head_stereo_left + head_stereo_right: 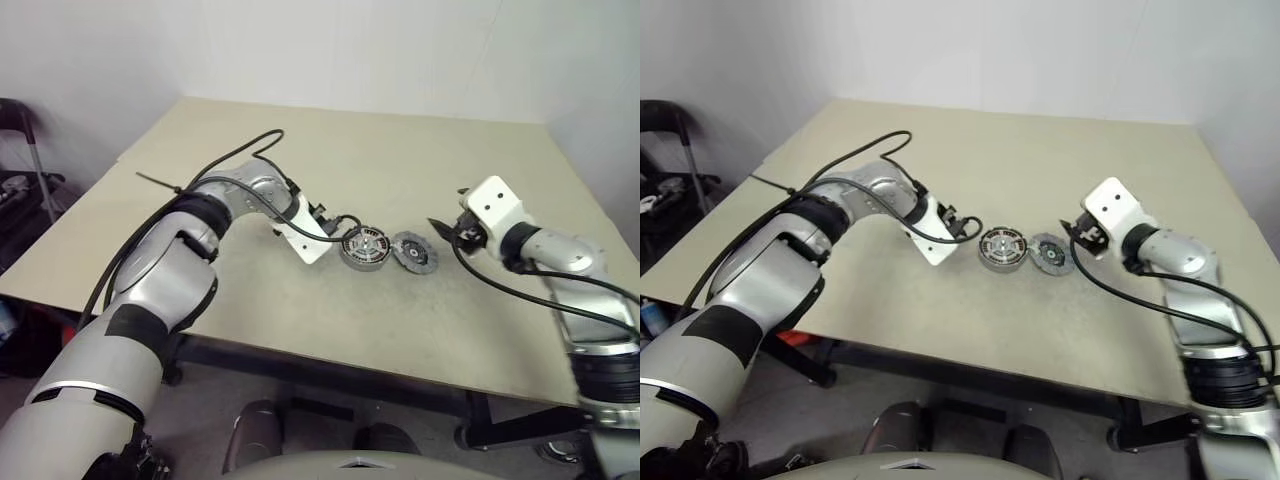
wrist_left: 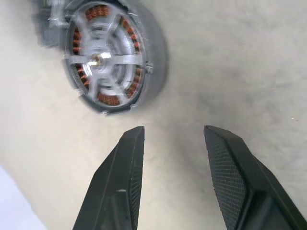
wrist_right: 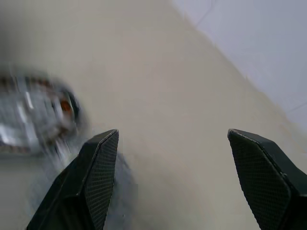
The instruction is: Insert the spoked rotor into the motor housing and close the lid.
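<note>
The motor housing [image 1: 364,247] lies flat at mid-table, and its copper windings [image 2: 103,98] show between silvery spokes. The spoked rotor [image 2: 103,57] sits inside it, hub at the centre. Just right of the housing, tilted with one edge on its rim, lies the lid [image 1: 414,252], a grey disc with a notched edge. My left gripper [image 2: 173,130] hangs open and empty just left of the housing, angled down at the table. My right gripper [image 3: 173,133] hovers open and empty a little right of the lid, pointing roughly level; the housing [image 3: 33,117] appears blurred past its left finger.
The beige table [image 1: 420,160] stretches wide behind the parts, with its front edge [image 1: 330,355] near me. Black cables [image 1: 250,150] loop over my left arm. A dark chair [image 1: 20,130] stands beyond the table's left side.
</note>
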Available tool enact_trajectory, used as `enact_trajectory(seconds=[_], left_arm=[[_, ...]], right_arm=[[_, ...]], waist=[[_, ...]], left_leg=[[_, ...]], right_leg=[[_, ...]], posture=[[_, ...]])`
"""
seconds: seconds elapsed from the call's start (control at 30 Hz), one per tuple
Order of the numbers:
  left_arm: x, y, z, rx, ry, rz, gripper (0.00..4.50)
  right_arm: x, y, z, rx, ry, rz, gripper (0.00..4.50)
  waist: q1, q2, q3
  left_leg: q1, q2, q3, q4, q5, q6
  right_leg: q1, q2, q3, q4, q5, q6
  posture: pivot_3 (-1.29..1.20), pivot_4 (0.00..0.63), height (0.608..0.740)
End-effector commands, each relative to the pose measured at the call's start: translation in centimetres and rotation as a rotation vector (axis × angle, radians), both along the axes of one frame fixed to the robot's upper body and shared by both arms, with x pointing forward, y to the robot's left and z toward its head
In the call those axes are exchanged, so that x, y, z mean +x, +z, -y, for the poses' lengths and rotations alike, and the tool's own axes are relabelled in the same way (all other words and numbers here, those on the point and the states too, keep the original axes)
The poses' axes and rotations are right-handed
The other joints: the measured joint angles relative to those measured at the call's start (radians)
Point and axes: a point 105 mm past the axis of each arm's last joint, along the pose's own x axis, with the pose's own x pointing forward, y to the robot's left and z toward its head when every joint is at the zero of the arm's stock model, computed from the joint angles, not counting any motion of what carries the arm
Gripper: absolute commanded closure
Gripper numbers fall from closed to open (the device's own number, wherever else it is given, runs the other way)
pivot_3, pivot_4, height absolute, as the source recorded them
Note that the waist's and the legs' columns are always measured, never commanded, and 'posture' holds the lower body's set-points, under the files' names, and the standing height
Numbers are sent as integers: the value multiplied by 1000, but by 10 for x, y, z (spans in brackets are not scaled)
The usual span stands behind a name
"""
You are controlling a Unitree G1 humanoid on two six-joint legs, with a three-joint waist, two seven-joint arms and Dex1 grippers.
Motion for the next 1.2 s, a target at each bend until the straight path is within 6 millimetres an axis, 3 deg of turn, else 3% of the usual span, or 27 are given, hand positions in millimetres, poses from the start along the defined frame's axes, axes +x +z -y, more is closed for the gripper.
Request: enact_trajectory(seconds=[0.03, 0.17, 0.3, 0.5, 0.67, 0.93, 1.2], left_arm=[[1, 9, 1, -229, 117, -80, 2427], [6, 11, -3, -477, 338, -225, 2427], [-1, 30, -1, -829, 539, -537, 2427], [-26, 42, -6, -1048, 701, -997, 2427], [-36, 21, -14, -1074, 847, -991, 2427], [-45, 17, -27, -1095, 928, -1008, 2427], [-26, 25, -47, -1140, 1007, -876, 2427]], right_arm=[[3, 24, 32, 276, -260, 110, 771], [-11, 9, 33, 524, -252, -36, 771], [-21, -8, 36, 744, -294, -244, 771], [-36, -30, 20, 941, -320, -474, 771], [-40, -54, 18, 1055, -432, -539, 771], [-43, -70, 12, 1068, -465, -597, 771], [-41, -88, -12, 1105, -426, -690, 771]], waist=[[1, 1, 0], [6, 1, 0], [0, 1, 0], [-11, 2, 0], [-17, 5, -2], [-18, 6, -3], [-23, 6, -3]], left_leg=[[0, 0, 0, 0, 0, -1], [-2, -1, 1, 0, 1, -7], [0, -1, 1, 0, 2, -8], [5, -1, 1, -8, 7, -18], [16, -2, 1, -23, 13, -27], [17, -6, 1, -35, 16, -32], [18, -5, 1, -36, 16, -33]], right_leg=[[-1, 0, 1, 1, 0, 0], [-2, -2, 1, 2, 0, 0], [-1, -2, 1, 2, 0, 0], [-1, 0, 2, 3, -2, -3], [5, 0, 2, -3, -4, -5], [3, 1, 2, -7, -4, -3], [3, 2, 3, -7, -4, 2]], posture=[[0, 0, 740], [0, 0, 740], [0, 0, 740], [0, 0, 740], [0, 0, 740], [0, 0, 740], [0, 0, 740]])
